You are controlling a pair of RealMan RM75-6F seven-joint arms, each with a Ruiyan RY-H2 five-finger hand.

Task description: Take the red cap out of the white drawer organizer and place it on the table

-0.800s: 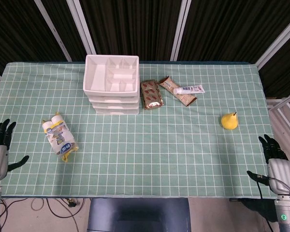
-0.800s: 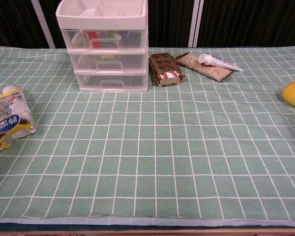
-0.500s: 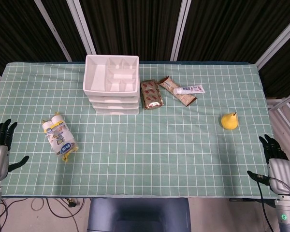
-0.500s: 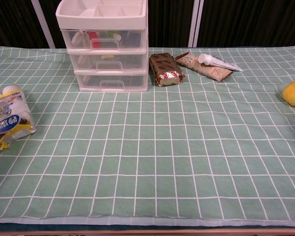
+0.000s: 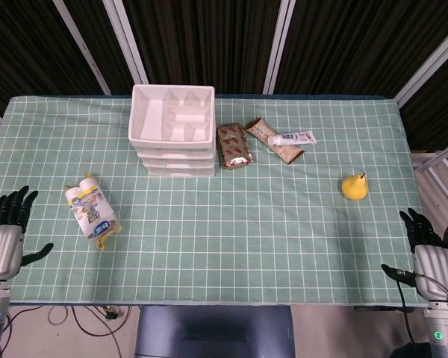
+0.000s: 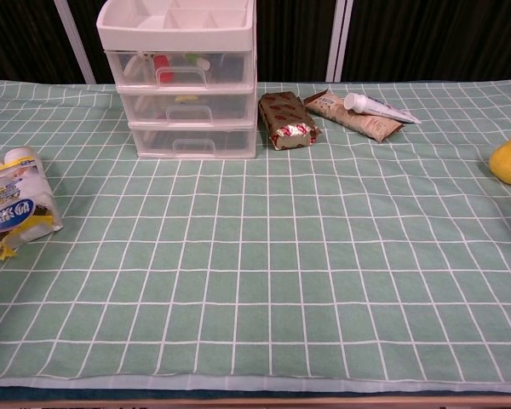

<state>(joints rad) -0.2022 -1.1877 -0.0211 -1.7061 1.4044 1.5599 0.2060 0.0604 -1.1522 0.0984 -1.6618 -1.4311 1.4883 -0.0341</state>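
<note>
Flanking the table's (image 5: pixel 209 246) near corners, left hand (image 5: pixel 6 239) and right hand (image 5: pixel 425 250), fingers spread, both empty.

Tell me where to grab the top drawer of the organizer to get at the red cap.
Take the top drawer's handle, the clear loop at the middle of its front, coming from the front with fingers hooked in it. The drawer is closed and the red cap sits behind that front, in the white drawer organizer.

A green checked tablecloth (image 5: pixel 231 231) lies before dark, white-framed panels (image 5: pixel 209 41).
</note>
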